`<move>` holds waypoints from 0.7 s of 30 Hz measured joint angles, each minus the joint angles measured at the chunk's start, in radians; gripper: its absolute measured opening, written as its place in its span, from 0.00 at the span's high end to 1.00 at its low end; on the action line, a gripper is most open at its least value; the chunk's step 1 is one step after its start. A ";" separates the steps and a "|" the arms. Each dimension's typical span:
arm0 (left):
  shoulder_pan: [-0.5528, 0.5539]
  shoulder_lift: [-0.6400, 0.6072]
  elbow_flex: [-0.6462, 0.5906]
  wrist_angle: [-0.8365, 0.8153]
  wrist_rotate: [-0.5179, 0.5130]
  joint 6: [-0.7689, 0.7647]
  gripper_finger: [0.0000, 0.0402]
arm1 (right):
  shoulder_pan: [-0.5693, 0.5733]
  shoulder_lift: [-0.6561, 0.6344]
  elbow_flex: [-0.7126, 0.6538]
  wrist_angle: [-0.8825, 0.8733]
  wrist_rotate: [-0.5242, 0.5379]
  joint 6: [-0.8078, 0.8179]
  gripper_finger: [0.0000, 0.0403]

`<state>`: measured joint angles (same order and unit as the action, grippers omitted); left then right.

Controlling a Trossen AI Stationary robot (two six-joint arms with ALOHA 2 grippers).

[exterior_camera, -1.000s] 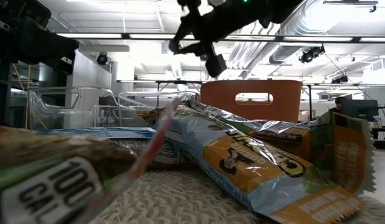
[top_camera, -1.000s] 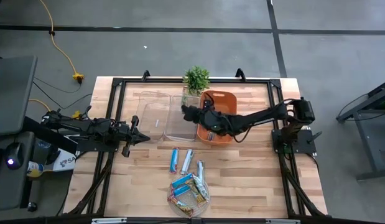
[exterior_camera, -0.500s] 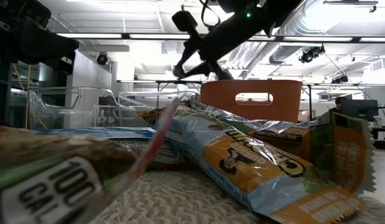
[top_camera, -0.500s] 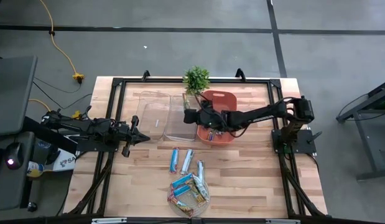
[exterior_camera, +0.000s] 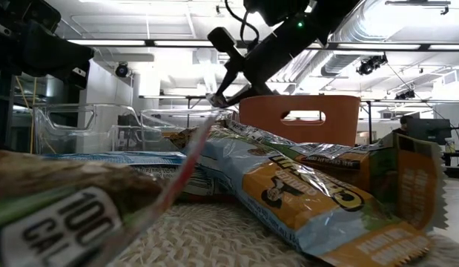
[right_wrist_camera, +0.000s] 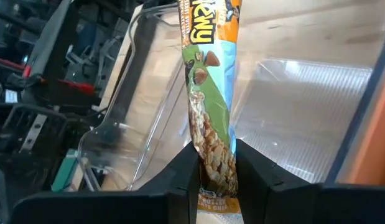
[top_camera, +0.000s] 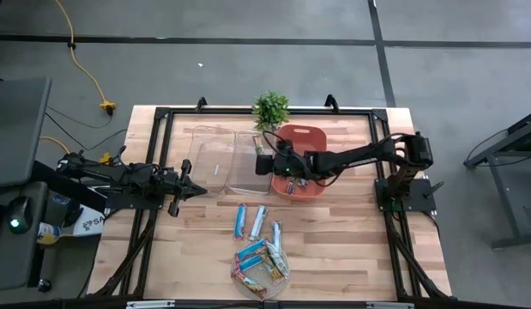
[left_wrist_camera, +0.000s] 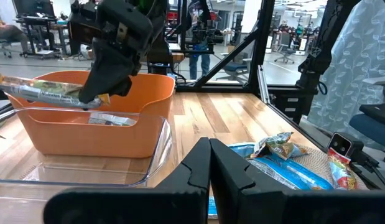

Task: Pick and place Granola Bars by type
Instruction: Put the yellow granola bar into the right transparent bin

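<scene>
right gripper: jaws clamp granola bar over clear bin; left gripper: jaws closed, empty

Wooden table, small green plant at its far edge, yellow cable — on grey floor

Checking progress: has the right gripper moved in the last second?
Yes. The right gripper, holding a bar, moved down.
</scene>
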<state>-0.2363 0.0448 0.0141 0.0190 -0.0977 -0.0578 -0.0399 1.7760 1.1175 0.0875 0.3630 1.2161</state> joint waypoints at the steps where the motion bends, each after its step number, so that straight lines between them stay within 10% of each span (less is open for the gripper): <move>1: 0.000 0.000 0.000 0.000 0.000 0.000 1.00 | 0.000 0.000 0.000 0.003 0.000 -0.011 0.83; 21: 0.000 0.000 0.000 0.000 0.000 0.000 1.00 | 0.000 0.000 0.000 0.049 0.003 -0.072 0.62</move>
<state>-0.2359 0.0444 0.0139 0.0189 -0.0978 -0.0574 -0.0399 1.7756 1.1175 0.1365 0.3656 1.1437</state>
